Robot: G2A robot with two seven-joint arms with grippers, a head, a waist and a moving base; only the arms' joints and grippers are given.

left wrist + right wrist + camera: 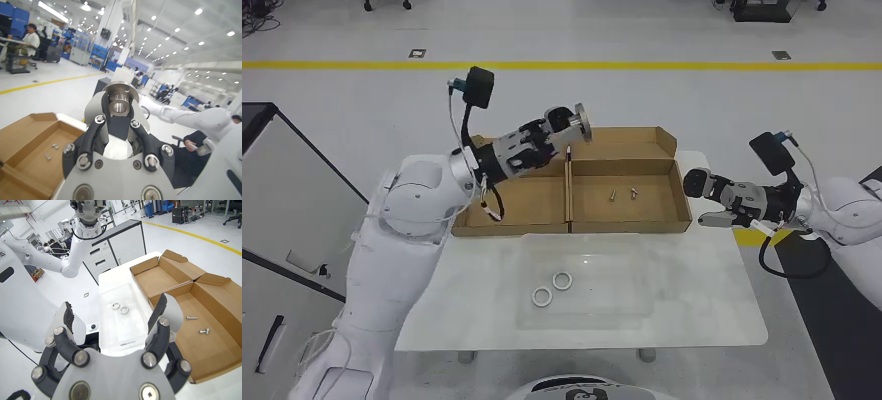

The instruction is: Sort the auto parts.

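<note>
Silver metal flanged hub [118,89], a short sleeve with a round flange at one end, sits clamped between the left gripper's [118,110] black-padded fingers [104,106]. One finger presses on each side of the sleeve, and the flange stands just past the fingertips. In the top view the left gripper [570,122] holds the hub [584,120] raised over the far rim of a brown cardboard box [642,135], close to the box's middle divider [568,190].

The box lies along the far edge of the white counter [712,300] and has two compartments. The right compartment holds three small silver bolts [612,195] [634,192] lying near each other on its floor.

Nearer the counter's front edge is a clear plastic tray [592,320]. Two silver metal rings [562,281] [541,296] lie in it just beside each other.

The right gripper [700,200] hangs over the counter's right edge, just beside the right end wall of the box. Its fingers [160,306] are spread wide with nothing between them. The right wrist view looks past them onto the rings [115,305] [123,310] and the bolts [191,318] [204,331].
</note>
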